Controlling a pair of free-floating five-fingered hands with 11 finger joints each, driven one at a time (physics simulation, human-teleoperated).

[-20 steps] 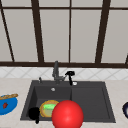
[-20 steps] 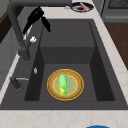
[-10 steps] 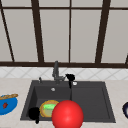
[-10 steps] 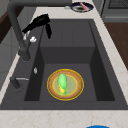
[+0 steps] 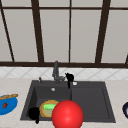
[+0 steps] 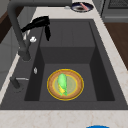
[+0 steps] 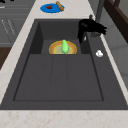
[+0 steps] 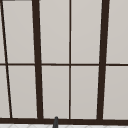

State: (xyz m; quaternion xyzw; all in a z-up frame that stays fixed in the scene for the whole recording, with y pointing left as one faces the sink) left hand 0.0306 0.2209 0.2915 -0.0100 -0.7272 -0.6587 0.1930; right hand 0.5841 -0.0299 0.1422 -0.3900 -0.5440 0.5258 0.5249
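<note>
Behind my sink [image 5: 105, 100] runs a window [image 5: 70, 32] with dark bars, and pale counter lies on both sides; my right hand [image 5: 69, 77] hangs at the back rim just beside the faucet [image 5: 56, 72], fingers pointing back toward the wall and holding nothing; my left hand [image 5: 33, 113] hovers at the front left corner, near the plate [image 5: 46, 111], and I cannot tell how its fingers stand; the plate lies on the basin floor with a green thing [image 6: 62, 83] on it; a red ball [image 5: 67, 115] shows in front; a blue plate [image 5: 7, 105] sits on the left counter.
</note>
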